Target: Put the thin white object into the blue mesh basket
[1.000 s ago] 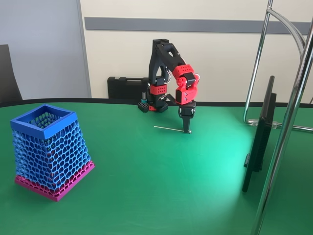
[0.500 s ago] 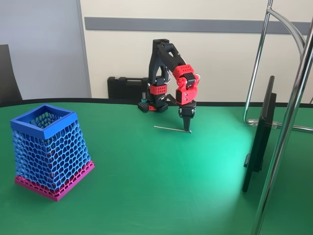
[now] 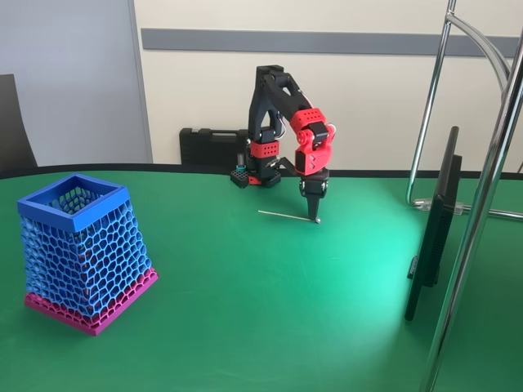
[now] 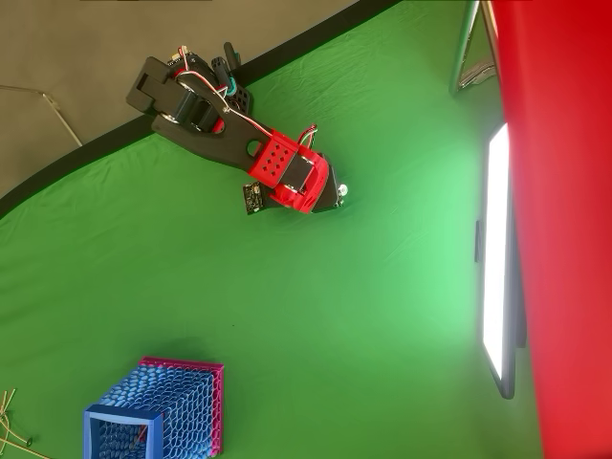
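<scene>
Stick sits just off the green surface, nearly level in the fixed view, long axis running 9-to-3 (very slight drop toward 3). Its 3 o'clock end is at the tips of the hand; the rest sticks out free toward 9. Hand points straight down, fingers narrow and closed on that end, so I read it as pinched, though the stick is needle-thin and contact itself is hard to resolve. An end grip means a long lever, so it could swing or slip.

Basket lies at about 8 o'clock from the hand, well apart, mouth up. In the overhead view, basket is at roughly 7 o'clock from the hand (stick not resolvable there).
</scene>
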Motion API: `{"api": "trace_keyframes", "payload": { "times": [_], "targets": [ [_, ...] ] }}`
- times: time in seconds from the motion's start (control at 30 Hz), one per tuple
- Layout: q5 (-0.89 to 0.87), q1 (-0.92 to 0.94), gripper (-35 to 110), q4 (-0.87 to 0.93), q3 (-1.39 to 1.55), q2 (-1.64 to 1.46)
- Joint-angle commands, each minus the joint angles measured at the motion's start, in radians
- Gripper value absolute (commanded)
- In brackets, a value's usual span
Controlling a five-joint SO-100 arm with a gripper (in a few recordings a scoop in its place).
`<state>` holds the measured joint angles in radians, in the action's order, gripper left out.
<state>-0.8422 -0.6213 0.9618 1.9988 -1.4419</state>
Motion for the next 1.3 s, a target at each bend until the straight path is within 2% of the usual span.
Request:
{"api": "trace_keyframes", "payload": {
  "times": [0.0, 1.27],
  "targets": [
    [0.005, 0.006, 9, 0.005, -0.021, 0.002],
    [0.026, 0.034, 11, 0.115, -0.095, -0.063]
  ]
}}
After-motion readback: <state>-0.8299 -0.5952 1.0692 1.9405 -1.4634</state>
